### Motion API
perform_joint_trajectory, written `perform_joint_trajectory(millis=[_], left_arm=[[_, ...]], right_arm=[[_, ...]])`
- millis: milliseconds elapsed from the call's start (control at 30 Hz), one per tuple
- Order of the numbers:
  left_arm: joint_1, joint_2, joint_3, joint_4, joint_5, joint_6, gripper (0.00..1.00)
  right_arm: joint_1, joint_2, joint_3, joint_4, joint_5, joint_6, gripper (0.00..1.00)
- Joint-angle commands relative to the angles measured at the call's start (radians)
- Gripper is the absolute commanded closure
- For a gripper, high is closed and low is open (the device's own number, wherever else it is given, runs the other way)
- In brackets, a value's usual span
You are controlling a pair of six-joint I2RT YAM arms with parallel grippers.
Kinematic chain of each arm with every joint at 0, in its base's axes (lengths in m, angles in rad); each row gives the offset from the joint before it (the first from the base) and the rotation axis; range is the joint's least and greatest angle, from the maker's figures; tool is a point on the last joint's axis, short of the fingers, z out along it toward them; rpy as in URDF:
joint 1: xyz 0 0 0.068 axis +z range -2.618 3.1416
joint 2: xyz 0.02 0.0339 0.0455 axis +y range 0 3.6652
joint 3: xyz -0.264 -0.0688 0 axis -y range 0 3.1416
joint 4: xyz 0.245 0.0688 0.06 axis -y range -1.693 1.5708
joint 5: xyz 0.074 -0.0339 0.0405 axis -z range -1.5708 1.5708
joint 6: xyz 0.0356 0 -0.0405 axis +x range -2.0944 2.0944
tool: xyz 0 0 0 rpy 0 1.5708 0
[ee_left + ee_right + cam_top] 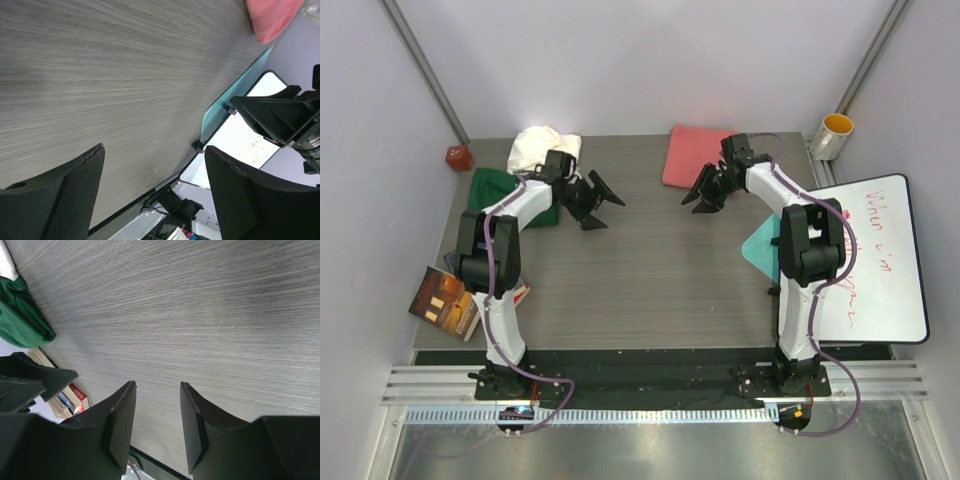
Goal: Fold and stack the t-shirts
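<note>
Top external shows my left gripper [598,205] spread wide and right gripper [703,195] half open, both empty over the table [650,280]. White t-shirt [542,148] and green t-shirt [498,192] lie crumpled back-left; pink t-shirt [695,155] lies folded back-right, probably the stack's base

green t-shirt [490,190] half hidden by left arm [523,203], whiteboard [880,290] writing unreadable

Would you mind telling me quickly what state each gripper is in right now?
Left gripper: open wide, holding nothing.
Right gripper: partly open, holding nothing.
</note>
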Motion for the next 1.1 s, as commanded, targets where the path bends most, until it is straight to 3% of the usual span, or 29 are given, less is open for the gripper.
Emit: perform_joint_trajectory(millis=[0,200,367,533,633,700,800,1067], left_arm=[[0.003,-0.01,0.074,-0.004,-0.014,0.027,0.18],[0.023,-0.033,0.143,-0.121,-0.231,0.113,0.14],[0.153,-0.071,0.169,-0.175,-0.392,0.061,0.14],[0.196,-0.108,0.269,-0.213,-0.614,0.151,0.11],[0.279,-0.046,0.355,-0.247,-0.591,0.107,0.07],[0.339,-0.001,0.375,-0.172,-0.476,0.075,0.07],[0.359,0.099,0.468,-0.123,-0.399,0.082,0.06],[0.359,0.304,0.668,-0.13,-0.37,0.102,0.08]], right_arm=[[-0.003,-0.007,0.069,-0.007,-0.02,-0.033,0.54],[-0.001,0.021,0.102,-0.007,-0.04,-0.039,0.5],[-0.001,0.03,0.123,-0.008,-0.045,-0.047,0.48],[-0.001,0.038,0.135,-0.018,-0.048,-0.055,0.48],[-0.001,0.033,0.123,-0.024,-0.051,-0.053,0.48],[-0.003,0.019,0.108,-0.024,-0.051,-0.055,0.48],[-0.001,0.004,0.079,-0.024,-0.053,-0.059,0.48],[-0.003,-0.05,0.025,-0.074,-0.036,-0.104,0.48]])
